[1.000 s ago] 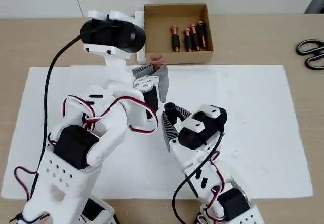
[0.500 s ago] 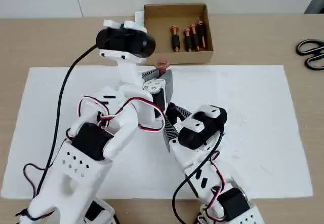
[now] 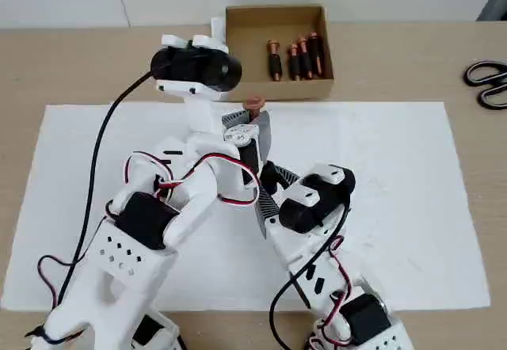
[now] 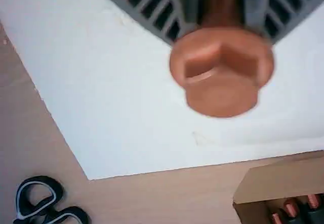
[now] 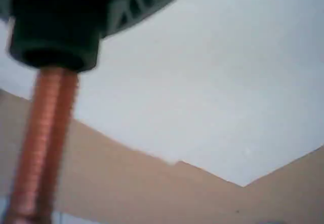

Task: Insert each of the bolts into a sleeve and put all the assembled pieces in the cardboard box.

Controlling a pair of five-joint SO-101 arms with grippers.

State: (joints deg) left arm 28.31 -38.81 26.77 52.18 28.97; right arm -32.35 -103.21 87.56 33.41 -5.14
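Left gripper [image 3: 250, 125] is clamped on the copper bolt [image 4: 221, 69], its grey ribbed fingers [image 4: 147, 1] pressed to either side of the shaft just behind the head; from where I stand the bolt's long axis runs near to far across the table [image 3: 79, 65], head pointing away from the arms toward the cardboard box [image 3: 245, 49] and stopping just short of its front wall, above the far edge of the white paper sheet [image 3: 380, 176]; how steeply it tilts I cannot tell. Right gripper [image 3: 268, 185] sits just behind it, closed on the black sleeve [image 5: 53, 29].

From above, the two grippers line up one behind the other; the left wrist view meets the hexagonal, flanged head face-on; the right wrist view adds a threaded copper shaft standing straight out of the sleeve's mouth.

Inside the box four assembled pieces [image 3: 295, 57] lie side by side, copper heads toward the far wall; scissors [image 3: 487, 81] rest on the bare table, well apart to the right.
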